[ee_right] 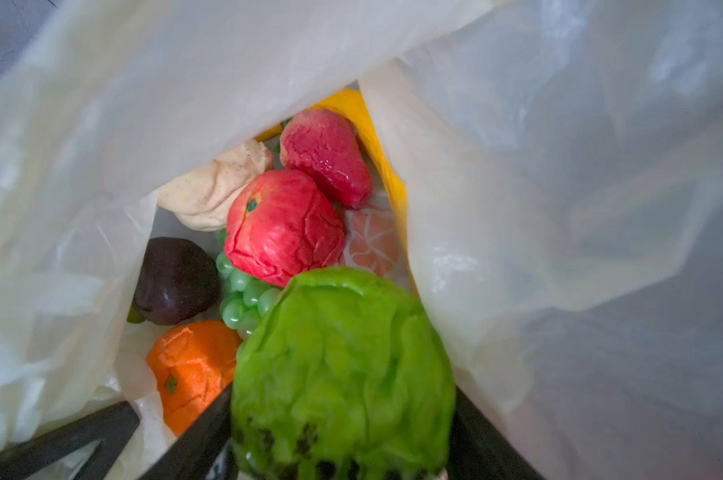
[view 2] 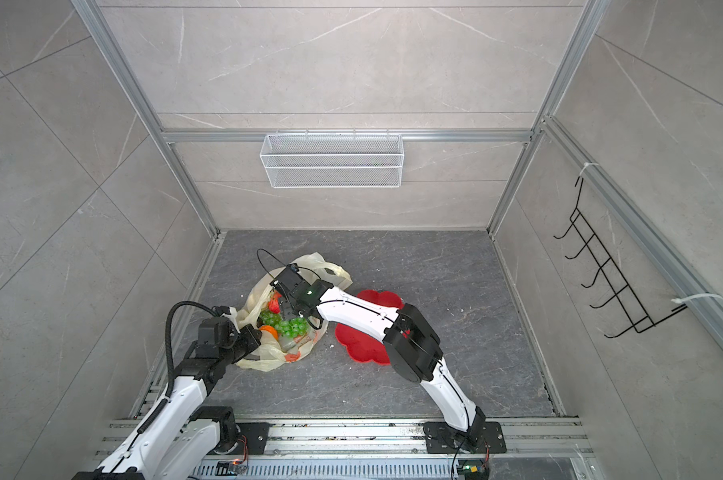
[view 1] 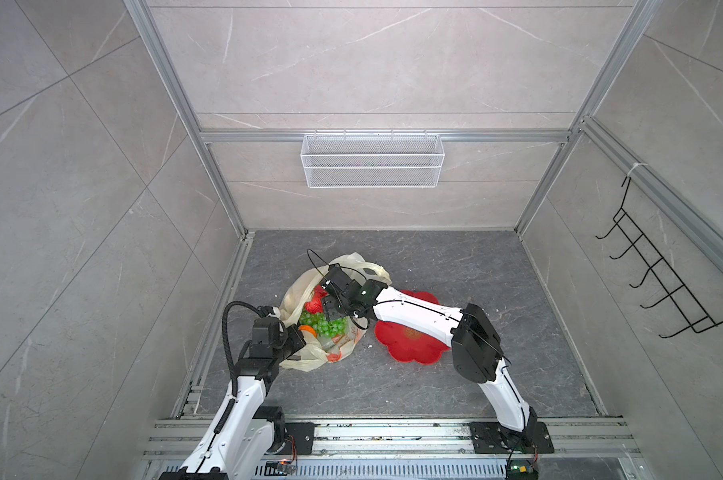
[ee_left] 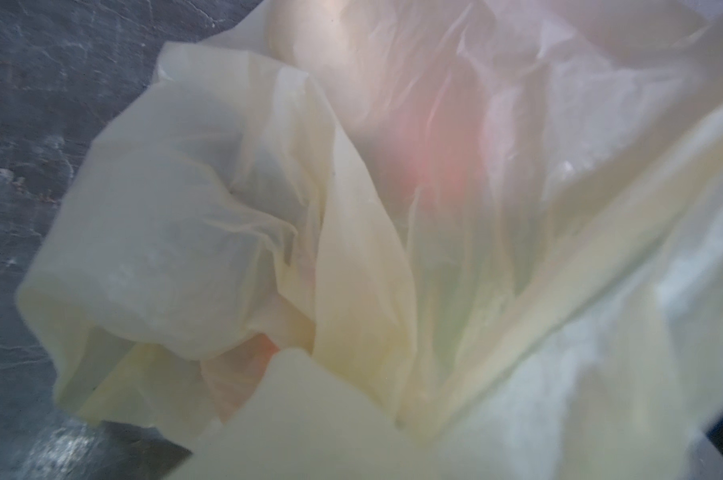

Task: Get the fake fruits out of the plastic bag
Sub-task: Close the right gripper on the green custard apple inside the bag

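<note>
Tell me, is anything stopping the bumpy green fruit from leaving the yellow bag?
Nothing visible covers it. The knobbly green plastic fruit sits between the right gripper's jaws. The thin pale-yellow plastic bag hangs close on both sides, but its mouth gapes open, the left gripper pinching its rim.

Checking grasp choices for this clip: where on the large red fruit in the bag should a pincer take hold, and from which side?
Probably across its rounded middle, coming down through the open mouth of the plastic bag. The large red fruit rests uppermost on the green grape bunch, uncovered; its creased skin looks soft, and bag film walls it in on the sides.
</note>
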`<state>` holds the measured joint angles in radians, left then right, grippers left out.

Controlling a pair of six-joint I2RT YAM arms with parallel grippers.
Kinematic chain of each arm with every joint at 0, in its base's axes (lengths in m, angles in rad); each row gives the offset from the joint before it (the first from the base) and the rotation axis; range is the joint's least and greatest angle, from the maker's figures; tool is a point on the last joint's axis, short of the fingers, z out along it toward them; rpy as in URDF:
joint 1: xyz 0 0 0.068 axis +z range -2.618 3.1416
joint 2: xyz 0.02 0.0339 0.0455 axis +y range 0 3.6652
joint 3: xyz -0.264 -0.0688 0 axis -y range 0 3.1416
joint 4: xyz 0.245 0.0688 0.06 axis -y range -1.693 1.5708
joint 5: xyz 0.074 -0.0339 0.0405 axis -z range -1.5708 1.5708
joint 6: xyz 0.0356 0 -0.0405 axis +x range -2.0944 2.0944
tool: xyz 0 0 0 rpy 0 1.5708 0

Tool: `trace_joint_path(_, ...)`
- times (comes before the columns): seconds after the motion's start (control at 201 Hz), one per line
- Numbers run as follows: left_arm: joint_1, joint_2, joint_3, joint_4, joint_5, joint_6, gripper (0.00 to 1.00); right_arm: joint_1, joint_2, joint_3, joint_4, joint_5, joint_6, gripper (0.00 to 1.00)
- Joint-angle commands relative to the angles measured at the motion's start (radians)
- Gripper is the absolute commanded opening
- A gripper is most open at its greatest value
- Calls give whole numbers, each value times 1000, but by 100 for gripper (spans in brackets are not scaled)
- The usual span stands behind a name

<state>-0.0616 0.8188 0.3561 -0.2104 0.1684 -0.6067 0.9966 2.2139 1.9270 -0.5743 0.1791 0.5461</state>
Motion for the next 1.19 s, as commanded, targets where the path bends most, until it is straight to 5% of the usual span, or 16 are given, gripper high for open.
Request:
trace_joint_path(0.0, 2, 5, 14, 34, 29, 30, 8, 1, -27, -35, 50, -13, 7, 71)
trace_joint_path(0.547, 2, -11, 7, 35, 33, 32, 8, -15, 160, 115, -7, -53, 18, 73)
trace_joint_path(1.19, 0, -20, 4, 37, 32, 32, 8, -24, 326, 403, -160, 27, -21, 80)
